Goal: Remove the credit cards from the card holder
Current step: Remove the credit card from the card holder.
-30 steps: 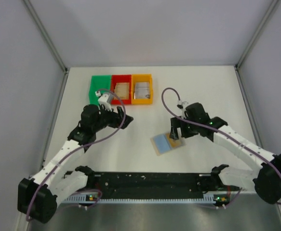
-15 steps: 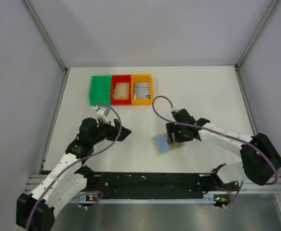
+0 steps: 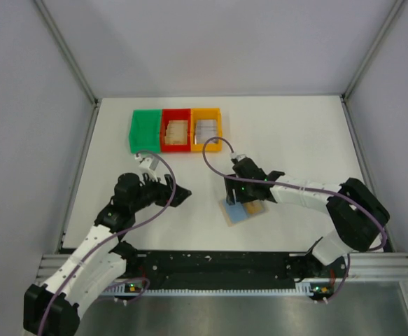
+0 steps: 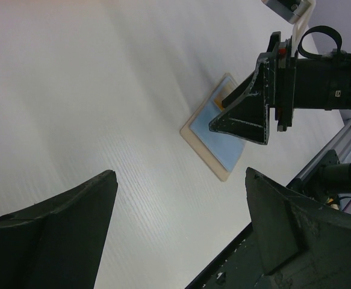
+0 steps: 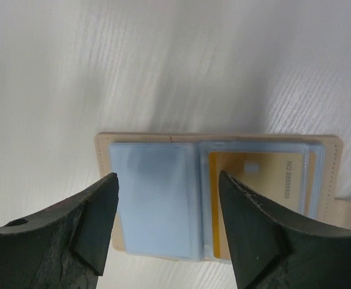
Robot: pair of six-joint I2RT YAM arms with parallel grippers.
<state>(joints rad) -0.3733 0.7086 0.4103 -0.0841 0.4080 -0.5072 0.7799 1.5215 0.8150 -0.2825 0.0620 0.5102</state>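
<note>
Enclosure: white surface (image 3: pixel 294 140), pale grey walls (image 3: pixel 224 42) on three sides, metal frame posts (image 3: pixel 67 50) rising at the far corners.

Near the far edge, left of centre, three bins stand touching in a row: green bin (image 3: pixel 145 131), red bin (image 3: pixel 176 131), orange bin (image 3: pixel 206 129). Tan cards (image 3: pixel 177 130) lie in the red bin and grey-silver cards (image 3: pixel 206 130) in the orange bin. The green bin's contents cannot be made out.

Card holder (image 5: pixel 157 205) lies opened flat, lining up, about mid-width of the surface and closer to the near edge. A yellow card (image 5: pixel 256 180) sits in its right-hand pocket. The left-hand pocket shows only blue-grey.

Right arm (image 3: pixel 301 196) reaches low across from the right side. The right gripper (image 5: pixel 168 180) points down over the card holder, jaws apart, nothing between them. Whether its fingertips touch the holder cannot be told.

Left arm (image 3: pixel 102 231) is bent over the left half. The left gripper (image 4: pixel 180 180) hovers wide open and empty above bare surface, well apart from the holder.
</note>
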